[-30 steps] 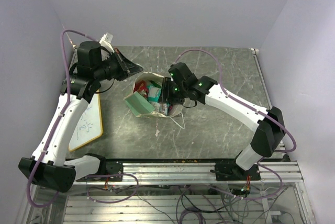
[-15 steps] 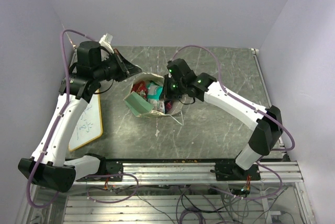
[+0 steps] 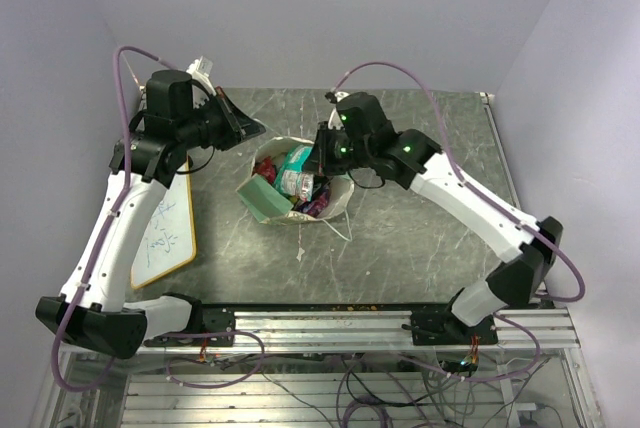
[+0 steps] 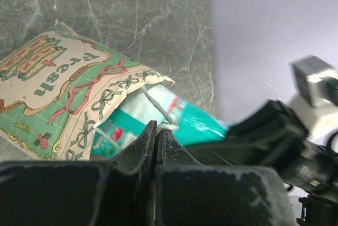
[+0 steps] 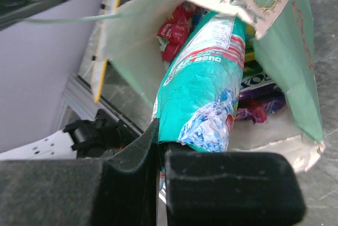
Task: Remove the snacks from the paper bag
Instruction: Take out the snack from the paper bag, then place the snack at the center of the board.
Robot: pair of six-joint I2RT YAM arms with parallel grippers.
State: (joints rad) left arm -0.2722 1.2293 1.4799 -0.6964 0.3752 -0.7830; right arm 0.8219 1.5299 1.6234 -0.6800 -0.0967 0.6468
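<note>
The paper bag (image 3: 262, 196) lies open near the middle of the table, with its printed side (image 4: 63, 86) in the left wrist view. My left gripper (image 3: 256, 129) is shut on the bag's string handle (image 4: 158, 111) and holds it up at the bag's far-left rim. My right gripper (image 3: 318, 162) is shut on the end of a teal snack packet (image 5: 206, 86), which is partly raised out of the bag's mouth. The same teal packet (image 3: 295, 162) stands above the rim in the top view. Inside lie a red packet (image 5: 177, 25) and a purple packet (image 5: 259, 104).
A wood-framed whiteboard (image 3: 165, 233) lies on the table's left side, under the left arm. The bag's other string handle (image 3: 340, 231) trails on the table toward the front. Purple cables loop above both arms. The metal rail (image 3: 350, 323) runs along the near edge.
My right gripper has shut on the teal packet and drawn it up and back partly out of the bag. The right arm has risen. My left gripper still holds the handle.
</note>
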